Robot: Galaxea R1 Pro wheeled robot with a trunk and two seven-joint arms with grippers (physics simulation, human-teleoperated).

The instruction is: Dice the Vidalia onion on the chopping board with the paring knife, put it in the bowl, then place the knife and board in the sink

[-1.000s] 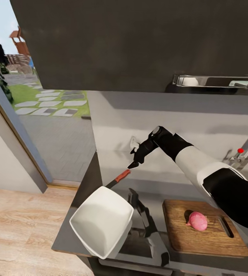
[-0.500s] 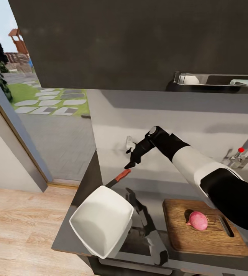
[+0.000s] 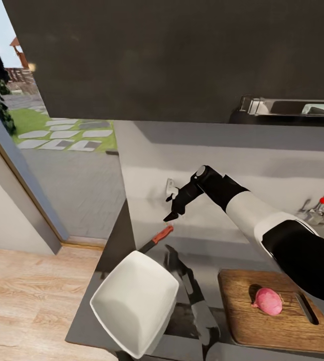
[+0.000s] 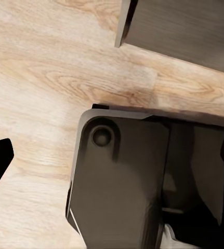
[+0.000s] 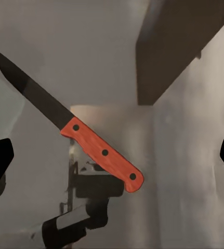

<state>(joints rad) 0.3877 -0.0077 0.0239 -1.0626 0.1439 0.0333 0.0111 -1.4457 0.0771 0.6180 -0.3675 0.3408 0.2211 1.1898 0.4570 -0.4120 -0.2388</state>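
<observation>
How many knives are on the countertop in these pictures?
1. The paring knife, red-handled, lies on the countertop behind the white bowl, below the open right gripper. The bowl hides its blade tip; another knife could be hidden.

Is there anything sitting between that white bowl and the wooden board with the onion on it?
In the head view, between the bowl and the chopping board only the robot's dark left arm hangs above bare countertop.

On the tabletop, the bowl sits at the front left, with the paring knife just behind it. The chopping board lies to the right, carrying the onion. The right end effector hangs above the knife.
</observation>
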